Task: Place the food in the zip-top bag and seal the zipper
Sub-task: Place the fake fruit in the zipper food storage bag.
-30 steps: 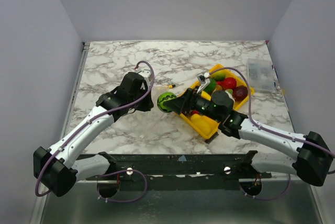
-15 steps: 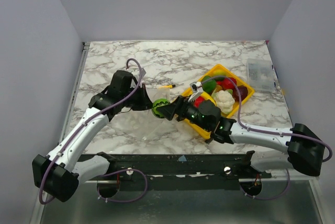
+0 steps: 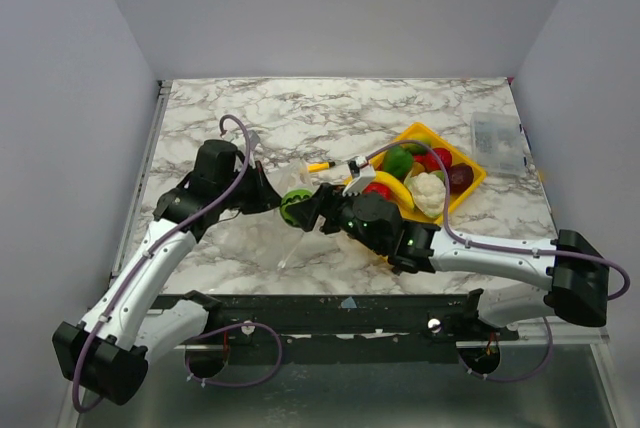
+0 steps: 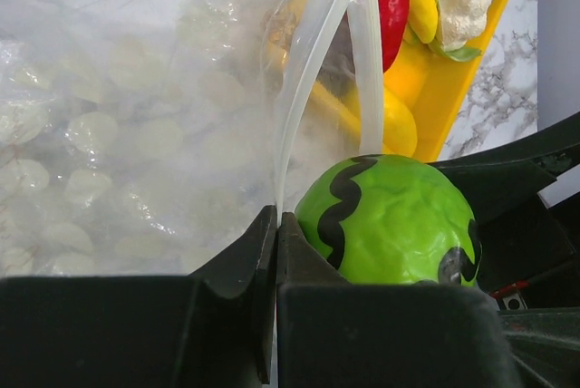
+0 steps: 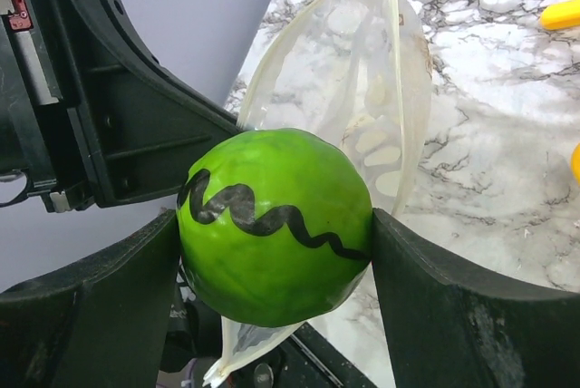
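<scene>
A lab test booth here: plain pale walls (image 3: 340, 8) box in the marble-look worktop (image 3: 330, 113) at its left, far and right edges, two cabled robot arms (image 3: 500, 251) sit bolted on a black rail (image 3: 340, 316) along the near edge, toy food (image 3: 428, 191) fills a yellow tray (image 3: 424, 130).

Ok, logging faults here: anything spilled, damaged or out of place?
Nothing stands out. The left jaws pinch the floppy clear dotted bag, the right jaws hold the green black-striped toy melon intact, and other toy food sits inside the yellow tray. A small yellow stick lies beside it.
</scene>
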Robot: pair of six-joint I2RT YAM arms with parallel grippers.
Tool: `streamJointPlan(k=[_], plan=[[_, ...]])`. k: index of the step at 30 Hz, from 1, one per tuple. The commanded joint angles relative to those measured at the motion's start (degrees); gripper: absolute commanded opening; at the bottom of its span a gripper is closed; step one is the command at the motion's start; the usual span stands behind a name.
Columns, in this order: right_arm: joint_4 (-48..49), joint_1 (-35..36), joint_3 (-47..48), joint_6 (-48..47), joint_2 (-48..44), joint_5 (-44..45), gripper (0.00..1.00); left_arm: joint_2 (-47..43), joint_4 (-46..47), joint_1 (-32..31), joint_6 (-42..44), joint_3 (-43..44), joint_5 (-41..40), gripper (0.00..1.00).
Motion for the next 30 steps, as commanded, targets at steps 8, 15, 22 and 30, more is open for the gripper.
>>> streamJointPlan(k=[8, 15, 22, 30], plan=[[-10.1, 1.4, 2.3, 2.7, 2.0, 2.5, 0.75, -6.6, 1.5, -0.9, -5.6, 0.2, 2.9, 0.00], [-8.9, 2.0, 3.7, 1.4, 2.0, -3.0, 0.85, -7.3, 2.4, -0.9, -7.1, -0.8, 4.3, 0.00], [-17.7, 2.0, 6.0, 1.8, -2.3, -3.1, 0.99, -7.6, 1.9, -0.9, -7.2, -1.0, 3.3, 0.00], [-27.2, 2.0, 7.0, 2.1, -9.2, 3.7, 1.00, -8.0, 0.0, -0.9, -5.8, -1.1, 0.8, 0.00]])
